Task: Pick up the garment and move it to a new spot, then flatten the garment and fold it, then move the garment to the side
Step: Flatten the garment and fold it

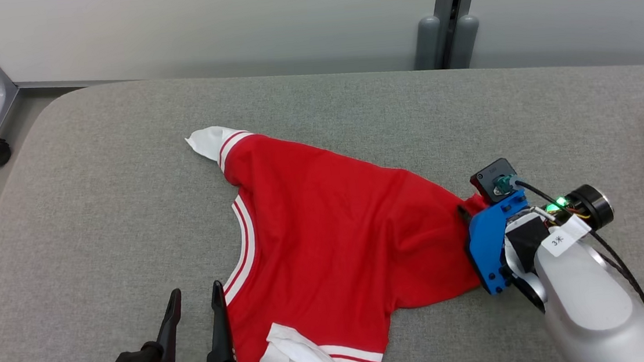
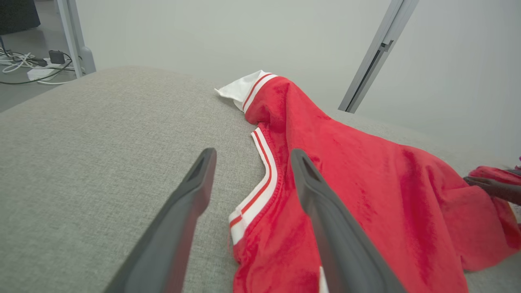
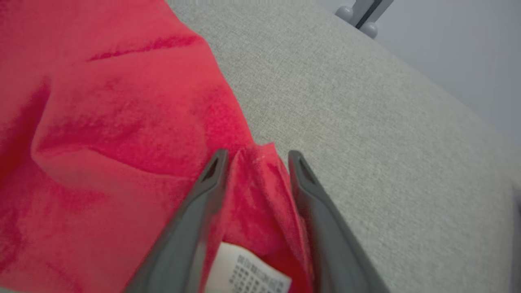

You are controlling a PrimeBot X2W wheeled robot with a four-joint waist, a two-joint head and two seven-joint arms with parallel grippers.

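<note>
Where right gripper (image 3: 257, 156) straddles garment (image 3: 101, 122), likely care label (image 3: 248, 272)

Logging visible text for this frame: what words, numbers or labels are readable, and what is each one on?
"3米": on the white tag fixed to the right forearm, in the head view.
Sewn-in label in the red garment: rows of small print, too blurred to read.
No other text is legible.

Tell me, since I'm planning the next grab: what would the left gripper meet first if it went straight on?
Probably the garment: its striped neckline lies between the open left gripper's fingers, just ahead. Height over the cloth is unclear, so it might skim above.
</note>
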